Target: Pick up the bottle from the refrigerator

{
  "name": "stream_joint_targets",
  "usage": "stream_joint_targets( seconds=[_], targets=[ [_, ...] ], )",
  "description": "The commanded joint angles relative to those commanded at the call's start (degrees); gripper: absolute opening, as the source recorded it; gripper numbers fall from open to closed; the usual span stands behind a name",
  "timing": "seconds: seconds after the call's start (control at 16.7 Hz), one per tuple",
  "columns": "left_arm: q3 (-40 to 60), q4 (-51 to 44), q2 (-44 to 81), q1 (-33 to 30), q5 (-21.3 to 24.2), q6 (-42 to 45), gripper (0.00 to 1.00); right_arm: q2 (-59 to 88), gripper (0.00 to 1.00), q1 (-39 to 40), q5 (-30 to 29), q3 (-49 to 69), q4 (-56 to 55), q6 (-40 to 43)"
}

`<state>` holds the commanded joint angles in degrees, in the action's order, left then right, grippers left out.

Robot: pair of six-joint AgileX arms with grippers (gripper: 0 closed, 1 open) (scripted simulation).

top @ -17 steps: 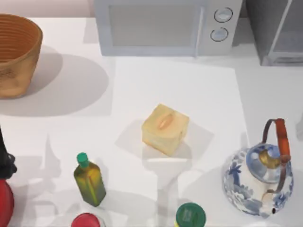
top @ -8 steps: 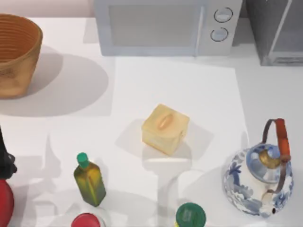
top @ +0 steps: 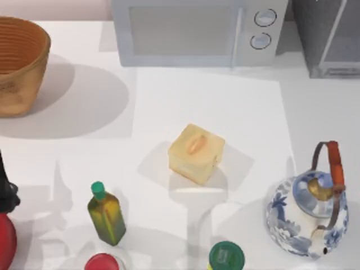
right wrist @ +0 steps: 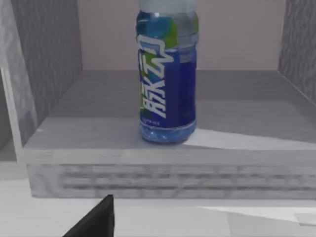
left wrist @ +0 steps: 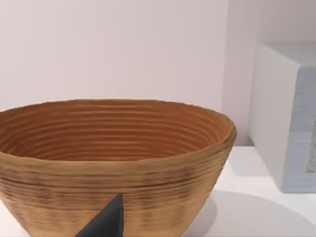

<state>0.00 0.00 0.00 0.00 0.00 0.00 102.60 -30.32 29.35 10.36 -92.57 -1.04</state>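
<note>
The bottle (right wrist: 167, 74) is seen upright in the right wrist view, standing on the grey floor of the open refrigerator (right wrist: 54, 148) near its front lip; a blue label with pale lettering covers the body, and the top is cut off by the frame. In the top view the refrigerator (top: 329, 36) is placed at the far right corner of the bench (top: 208, 101), just beside the white microwave (top: 197, 31). A woven basket (top: 19, 64) is set at the far left corner. A pale yellow block (top: 196, 153) lies near the middle, a blue-and-white teapot (top: 308, 211) by the right edge, and an olive-green bottle (top: 106, 215) toward the near edge. A dark finger tip (right wrist: 96, 219) is seen before the refrigerator, apart from the bottle; whether the fingers of either gripper are apart or together cannot be told.
</note>
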Motion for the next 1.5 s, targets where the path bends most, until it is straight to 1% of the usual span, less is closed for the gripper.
stream_joint_targets(
  seconds=[0.18, 0.42, 0.6, 0.84, 1.02, 1.14, 1.5],
  targets=[
    [0.00, 0.00, 0.00, 0.00, 0.00, 0.00, 1.00, -0.12, 1.00, 0.78, -0.01, 2.06, -0.51, 0.49],
    [0.00, 0.00, 0.00, 0.00, 0.00, 0.00, 1.00, 1.35, 1.00, 4.34, -1.47, 12.53, -0.32, 1.90],
    [0.00, 0.00, 0.00, 0.00, 0.00, 0.00, 1.00, 5.80, 1.00, 8.35, -4.76, 23.19, 3.84, 2.22],
    [0.00, 0.00, 0.00, 0.00, 0.00, 0.00, 1.00, 13.50, 1.00, 14.00, -11.87, 34.32, 12.95, 1.73],
    [0.00, 0.00, 0.00, 0.00, 0.00, 0.00, 1.00, 17.95, 1.00, 17.10, -17.05, 38.06, 18.50, 1.31],
    [0.00, 0.00, 0.00, 0.00, 0.00, 0.00, 1.00, 19.44, 1.00, 18.15, -19.06, 39.80, 20.50, 1.14],
    [0.00, 0.00, 0.00, 0.00, 0.00, 0.00, 1.00, 20.03, 1.00, 18.15, -19.24, 40.79, 21.15, 1.13]
  ],
)
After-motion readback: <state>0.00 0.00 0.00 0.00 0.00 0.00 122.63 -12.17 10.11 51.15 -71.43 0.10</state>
